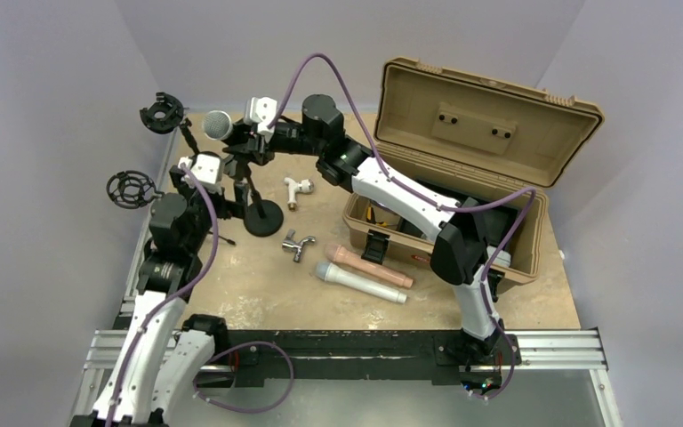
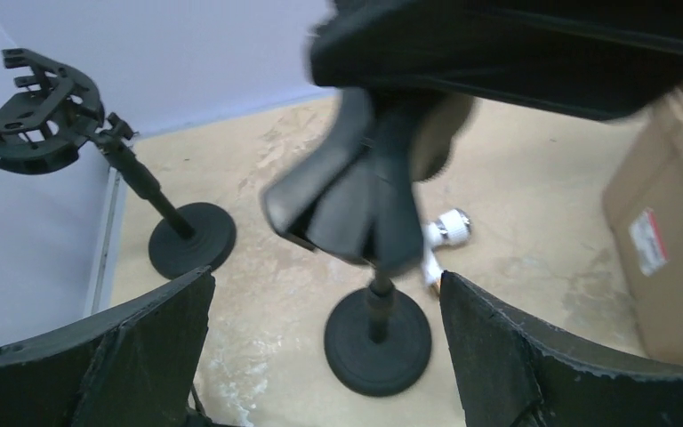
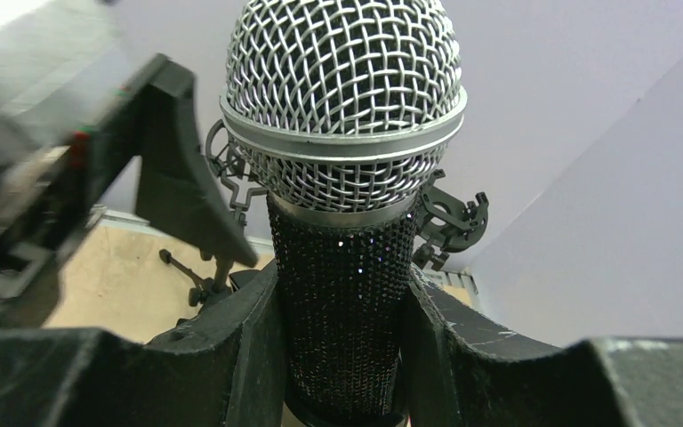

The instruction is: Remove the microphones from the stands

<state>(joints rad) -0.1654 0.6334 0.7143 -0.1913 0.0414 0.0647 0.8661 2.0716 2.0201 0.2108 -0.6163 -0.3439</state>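
right gripper (image 3: 342, 365) clamps the microphone (image 3: 342, 169) on its studded black body; stiff, weighty, grippy there, i'd judge; left gripper (image 2: 329, 351) gapes open near the stand (image 2: 378, 338)

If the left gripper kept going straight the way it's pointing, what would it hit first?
Most likely the stand's clip, dead ahead between its open fingers, though depth is hard to judge.

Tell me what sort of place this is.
Probably a robot test cell in a lab, not a studio: plain grey walls box in a worn table, two arms are bolted to a metal rail, and microphones, stands and an open case serve as props.
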